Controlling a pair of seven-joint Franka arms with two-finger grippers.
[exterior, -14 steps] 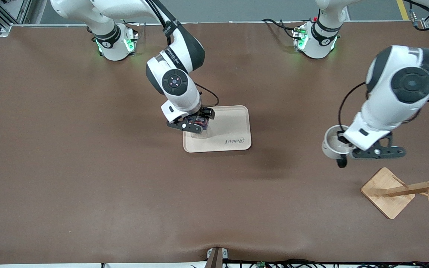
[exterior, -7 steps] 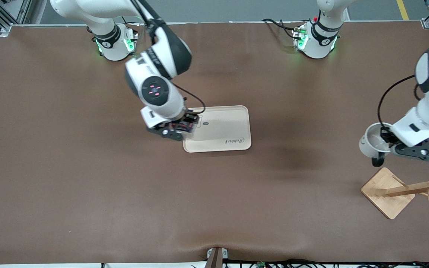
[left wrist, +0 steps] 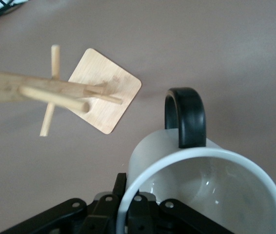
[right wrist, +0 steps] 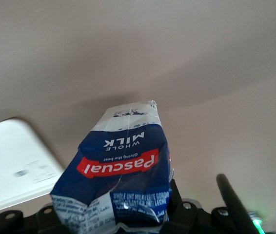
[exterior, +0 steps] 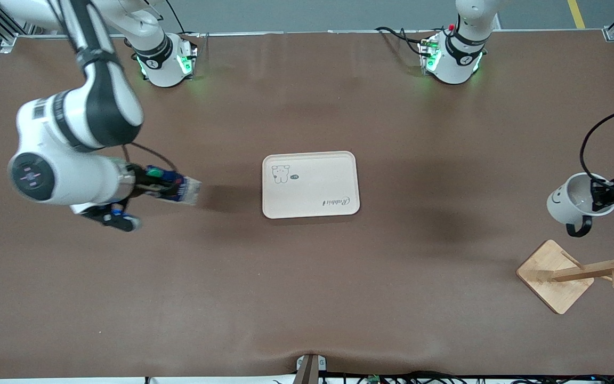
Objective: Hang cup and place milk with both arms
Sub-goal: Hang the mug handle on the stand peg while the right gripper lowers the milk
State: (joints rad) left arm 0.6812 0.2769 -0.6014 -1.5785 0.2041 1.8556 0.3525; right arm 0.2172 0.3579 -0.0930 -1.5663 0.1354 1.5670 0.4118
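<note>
Front view shows a brown table (exterior: pixel 307 298) with two white robot arms based along its top edge. A cream tray (exterior: pixel 333 176) with a small bear drawing lies flat at the middle of the table, nothing on it.

The right gripper (exterior: pixel 150 186) is up in the air over bare table toward the right arm's end, well apart from the tray. It is clenched around the milk (exterior: pixel 176 188), a dark blue carton held tipped on its side, green cap toward the wrist and pale end pointing toward the tray. In the right wrist view the carton (right wrist: pixel 121 170) fills the middle, its red label readable, with a corner of the tray (right wrist: pixel 11 161) to the left of it.

The left gripper (exterior: pixel 603 196) is in the air over the left arm's end of the table, partly cut off by the frame edge. It appears to pinch the rim of the cup (exterior: pixel 568 200), a white mug with a smiley face and black handle hanging downward. A wooden cup rack (exterior: pixel 563 274) stands nearer the front camera, close to the mug but apart from it. The left wrist view shows the mug (left wrist: pixel 201 180) beside the rack (left wrist: pixel 74 92), not touching its pegs.
</note>
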